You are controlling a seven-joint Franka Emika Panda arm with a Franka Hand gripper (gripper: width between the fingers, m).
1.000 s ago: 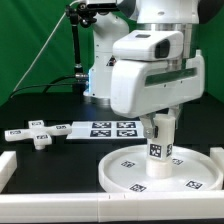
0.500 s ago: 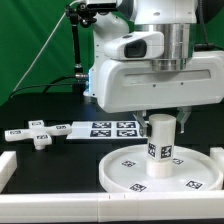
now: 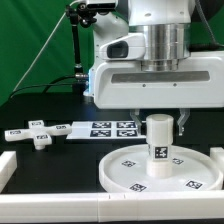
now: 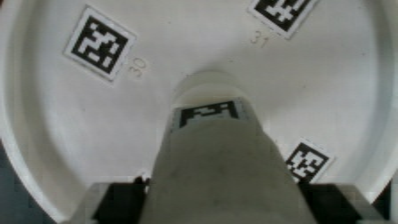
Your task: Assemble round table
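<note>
In the exterior view one round disc (image 3: 168,178) is seen lying flat on the black tabletop (image 3: 55,170), near and toward the exterior view's right. One thick cylinder (image 3: 158,145) stands upright on the disc's middle. The tool (image 3: 160,124) is held over the cylinder's top with its jaws closed on it. The finger (image 3: 183,122) on the exterior view's right is seen against the cylinder's side. One cross-shaped piece (image 3: 38,135) and one marker board (image 3: 100,128), bearing four tags, are shown farther to the exterior view's left, just beside each other. Neither is caught by the wrist view. There only the cylinder (image 4: 217,160), the disc (image 4: 71,120) around it and the dark finger pads (image 4: 125,200) are shown. On the disc three tags are counted in the wrist view and four in the exterior view. One tag is counted on the cylinder in each.
</note>
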